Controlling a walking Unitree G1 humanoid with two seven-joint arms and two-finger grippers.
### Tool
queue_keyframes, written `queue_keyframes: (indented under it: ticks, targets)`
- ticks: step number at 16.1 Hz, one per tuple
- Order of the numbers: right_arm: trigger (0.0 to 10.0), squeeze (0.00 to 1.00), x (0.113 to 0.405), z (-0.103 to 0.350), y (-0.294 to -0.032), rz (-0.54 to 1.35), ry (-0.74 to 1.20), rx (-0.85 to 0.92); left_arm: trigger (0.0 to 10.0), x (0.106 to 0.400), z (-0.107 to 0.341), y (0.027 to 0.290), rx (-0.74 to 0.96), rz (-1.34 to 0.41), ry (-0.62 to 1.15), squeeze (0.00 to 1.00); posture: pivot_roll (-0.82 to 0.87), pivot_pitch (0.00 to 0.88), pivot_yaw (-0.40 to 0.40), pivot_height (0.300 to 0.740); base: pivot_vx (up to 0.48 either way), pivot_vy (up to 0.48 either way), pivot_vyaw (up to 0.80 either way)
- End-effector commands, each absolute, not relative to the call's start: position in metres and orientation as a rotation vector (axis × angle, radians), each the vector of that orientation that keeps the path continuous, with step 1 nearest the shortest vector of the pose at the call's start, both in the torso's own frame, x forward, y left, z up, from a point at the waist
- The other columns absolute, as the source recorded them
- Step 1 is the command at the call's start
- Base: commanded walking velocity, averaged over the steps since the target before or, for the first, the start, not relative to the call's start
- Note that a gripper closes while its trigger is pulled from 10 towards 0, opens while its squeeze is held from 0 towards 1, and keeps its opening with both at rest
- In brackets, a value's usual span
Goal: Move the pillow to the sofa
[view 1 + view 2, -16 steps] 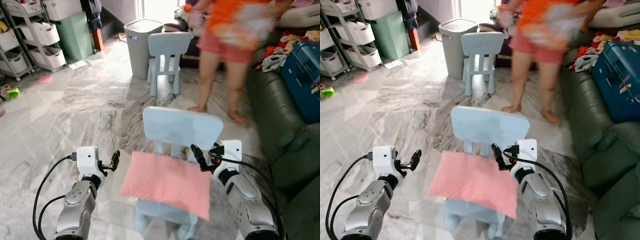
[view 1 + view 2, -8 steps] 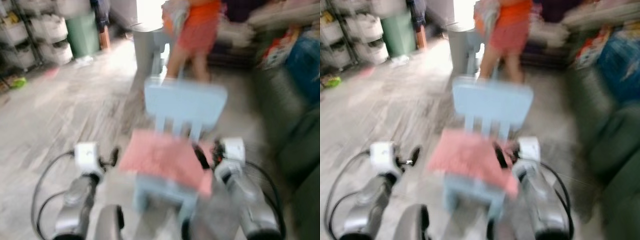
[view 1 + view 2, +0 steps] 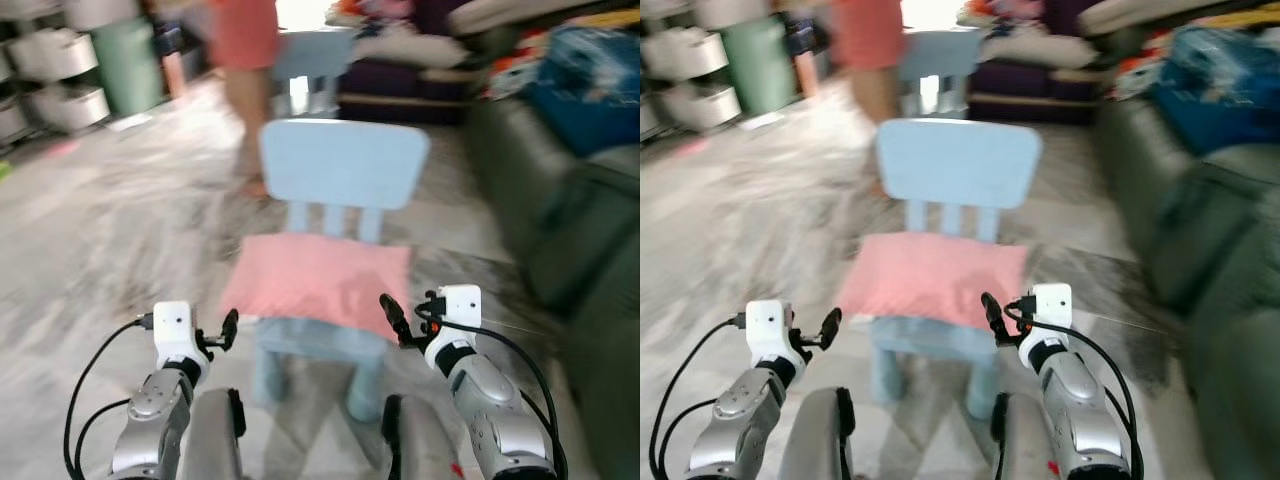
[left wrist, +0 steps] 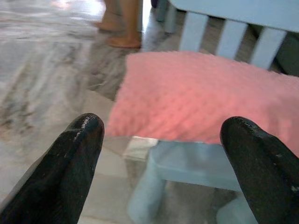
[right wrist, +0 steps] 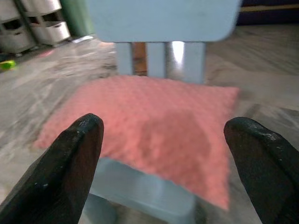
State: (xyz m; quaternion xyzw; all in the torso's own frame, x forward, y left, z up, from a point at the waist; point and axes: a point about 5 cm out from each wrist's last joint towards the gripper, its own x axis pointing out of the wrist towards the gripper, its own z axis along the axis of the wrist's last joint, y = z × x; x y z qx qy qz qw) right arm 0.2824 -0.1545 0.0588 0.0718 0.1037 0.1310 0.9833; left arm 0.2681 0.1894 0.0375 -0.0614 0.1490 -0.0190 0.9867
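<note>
Pink pillow [image 3: 318,281] lying flat on the seat of a pale blue child's chair [image 3: 342,170], not yet grasped. Left hand [image 3: 226,328] and right hand [image 3: 388,314] flank it, both spread wide and empty. Dark sofa [image 3: 560,230] stands to the right; transfer remains. Marble floor [image 3: 120,220]; a person's legs [image 3: 245,70] beyond.

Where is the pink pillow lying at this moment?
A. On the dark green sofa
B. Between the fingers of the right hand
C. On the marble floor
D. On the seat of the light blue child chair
D: the pink pillow rests on the seat of the light blue chair, and both hands, left hand and right hand, are open, short of it.
</note>
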Motion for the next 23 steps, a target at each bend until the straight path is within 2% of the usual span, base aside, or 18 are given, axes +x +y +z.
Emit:
queue_keyframes:
  ticks: [1, 13, 17, 19, 23]
  targets:
    - [10.0, 0.00, 0.287, 0.065, -0.154, 0.268, 0.184, 0.138, 10.0, 0.272, 0.043, 0.188, -0.101, -0.046, 0.278, 0.00, -0.16, 0.000, -0.018, 0.475, 0.000, 0.000, 0.00]
    - [10.0, 0.00, 0.289, 0.069, -0.150, 0.281, 0.170, 0.130, 10.0, 0.286, 0.062, 0.205, -0.020, 0.041, 0.181, 0.00, -0.16, 0.000, -0.024, 0.403, 0.000, 0.000, 0.00]
    - [10.0, 0.00, 0.296, 0.080, -0.154, 0.270, 0.134, 0.124, 10.0, 0.297, 0.079, 0.218, 0.024, 0.091, 0.097, 0.00, -0.16, 0.000, -0.024, 0.403, 0.000, 0.000, 0.00]
    - [10.0, 0.00, 0.311, 0.106, -0.158, 0.272, 0.051, 0.115, 10.0, 0.311, 0.094, 0.235, 0.003, 0.161, 0.063, 0.00, -0.17, 0.000, -0.026, 0.403, 0.000, 0.000, 0.00]
    - [10.0, 0.00, 0.325, 0.124, -0.146, 0.340, 0.009, 0.107, 10.0, 0.330, 0.106, 0.245, -0.057, 0.220, 0.062, 0.00, -0.16, 0.057, -0.041, 0.403, 0.000, 0.000, 0.00]
